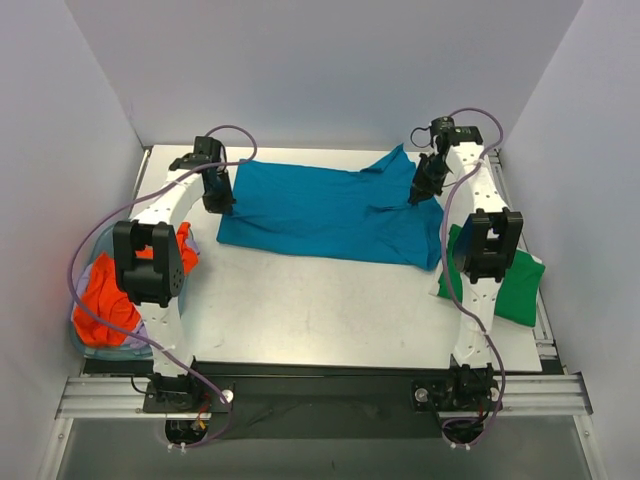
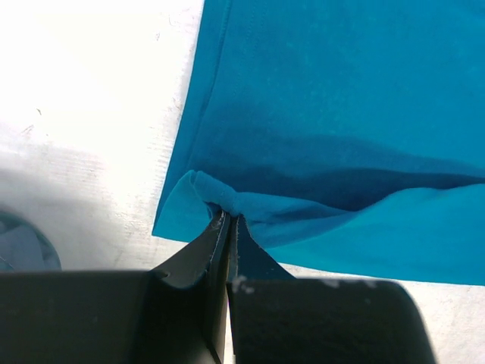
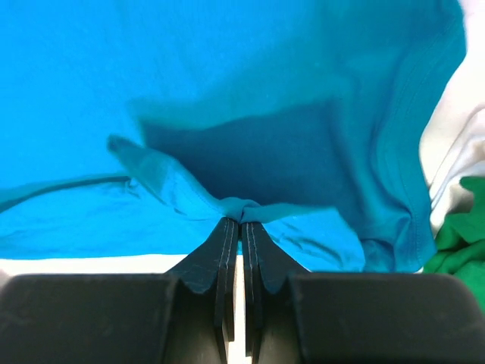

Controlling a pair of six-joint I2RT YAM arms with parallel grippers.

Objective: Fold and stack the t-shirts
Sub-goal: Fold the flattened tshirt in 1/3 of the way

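Soft teal shirt (image 1: 320, 215) rumpled on pale bench (image 1: 320, 320), left pincer (image 2: 227, 221) and right pincer (image 3: 241, 221) each pinched tight on bunched cloth

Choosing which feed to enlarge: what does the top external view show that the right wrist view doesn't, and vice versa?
Only top external: the left gripper at the teal shirt's left edge, and the orange shirt at far left. Only right wrist: the right gripper shut on a small pinched fold, seen close. Both: the teal shirt and the green shirt to its right.
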